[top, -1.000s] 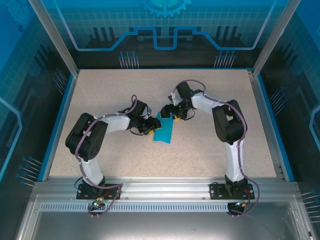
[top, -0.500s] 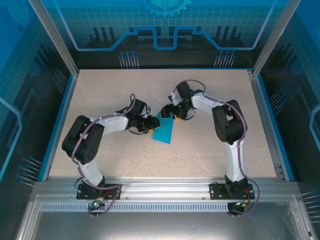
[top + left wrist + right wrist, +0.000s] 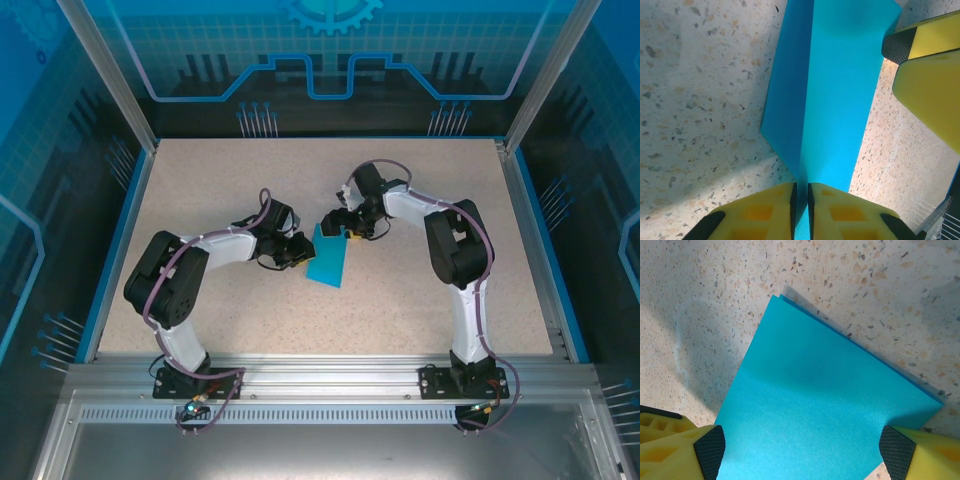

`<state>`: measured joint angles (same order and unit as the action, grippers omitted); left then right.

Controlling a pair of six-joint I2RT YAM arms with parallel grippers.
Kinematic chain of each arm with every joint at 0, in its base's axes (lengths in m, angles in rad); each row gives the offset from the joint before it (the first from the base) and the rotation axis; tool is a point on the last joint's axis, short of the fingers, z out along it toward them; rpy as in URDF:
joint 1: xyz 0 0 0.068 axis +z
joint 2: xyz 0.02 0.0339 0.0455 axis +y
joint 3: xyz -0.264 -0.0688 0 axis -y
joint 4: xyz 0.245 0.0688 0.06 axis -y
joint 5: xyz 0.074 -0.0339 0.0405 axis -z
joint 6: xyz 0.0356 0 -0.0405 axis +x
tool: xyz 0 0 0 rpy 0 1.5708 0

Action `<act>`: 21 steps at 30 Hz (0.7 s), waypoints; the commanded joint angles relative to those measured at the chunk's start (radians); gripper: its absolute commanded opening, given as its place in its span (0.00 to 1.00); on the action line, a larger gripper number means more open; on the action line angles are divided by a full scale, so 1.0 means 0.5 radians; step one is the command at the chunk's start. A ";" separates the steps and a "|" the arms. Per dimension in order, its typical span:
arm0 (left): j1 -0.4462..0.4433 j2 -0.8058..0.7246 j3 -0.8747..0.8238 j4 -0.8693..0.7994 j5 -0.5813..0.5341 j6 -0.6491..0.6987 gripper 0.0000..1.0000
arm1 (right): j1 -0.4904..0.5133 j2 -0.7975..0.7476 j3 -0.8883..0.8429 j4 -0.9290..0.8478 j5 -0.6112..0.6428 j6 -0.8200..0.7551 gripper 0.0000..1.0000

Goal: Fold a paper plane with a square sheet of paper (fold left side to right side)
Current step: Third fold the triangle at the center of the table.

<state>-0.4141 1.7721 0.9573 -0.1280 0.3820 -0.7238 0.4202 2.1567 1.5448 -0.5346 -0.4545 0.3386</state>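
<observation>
The square sheet of paper (image 3: pixel 328 262) lies folded into a narrow teal oblong at the table's middle. In the left wrist view the sheet (image 3: pixel 835 90) has one layer standing up along a lengthwise crease. My left gripper (image 3: pixel 801 192) is shut on that raised crease at its near end. It sits at the sheet's left edge (image 3: pixel 300 254). My right gripper (image 3: pixel 338 226) is open over the sheet's far end. In the right wrist view its fingertips (image 3: pixel 710 447) straddle the paper (image 3: pixel 830 415) without pinching it. A paper plane is out of view.
The speckled table (image 3: pixel 420 300) has a dark blue border strip (image 3: pixel 112 250) and metal frame rails around it. My right gripper's yellow finger (image 3: pixel 927 65) stands close beside the sheet in the left wrist view. Open tabletop lies all around the arms.
My left gripper has closed onto the sheet's raised crease, and the left arm's elbow has shifted left. The right arm has held still.
</observation>
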 commanded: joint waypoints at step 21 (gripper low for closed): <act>-0.003 0.010 0.034 -0.060 0.137 -0.157 0.08 | 0.233 -1.144 -1.089 0.554 0.315 -0.533 0.87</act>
<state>-0.4145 1.7863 0.9573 -0.1295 0.4110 -0.7666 0.4633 1.6417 1.0988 -0.3298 -0.3508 0.1478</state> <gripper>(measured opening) 0.085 0.876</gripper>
